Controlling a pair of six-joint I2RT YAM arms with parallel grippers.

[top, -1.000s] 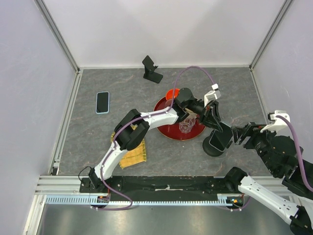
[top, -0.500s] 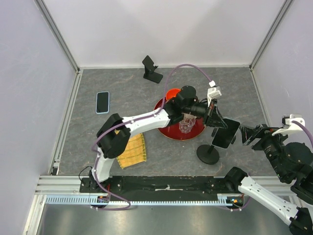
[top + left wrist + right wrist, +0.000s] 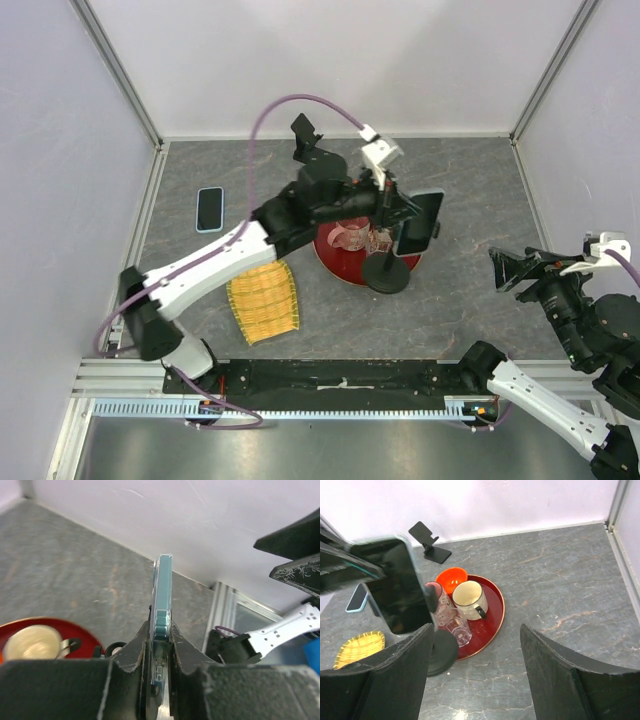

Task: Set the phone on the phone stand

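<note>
My left gripper [image 3: 400,215] is shut on the edge of a dark-screened phone [image 3: 418,222] in a teal case and holds it upright above the red tray. In the left wrist view the phone [image 3: 162,590] stands edge-on between the closed fingers [image 3: 160,630]. A black pole stand with a round base [image 3: 390,272] hangs from the phone's back; the base [image 3: 440,652] overlaps the tray's near rim. A second phone [image 3: 209,208] lies flat at the far left. A black folding phone stand [image 3: 310,142] sits at the back wall. My right gripper [image 3: 510,270] is open and empty at the right [image 3: 476,630].
The red tray [image 3: 497,615] holds a cream mug [image 3: 469,599], an orange bowl [image 3: 451,578] and a clear glass [image 3: 457,627]. A yellow woven mat [image 3: 265,305] lies at the front left. Walls close in the left, back and right sides.
My left arm has swung left and back, carrying the phone and the round-base stand from right of the tray to over its front edge. My right gripper has drawn back to the right.
</note>
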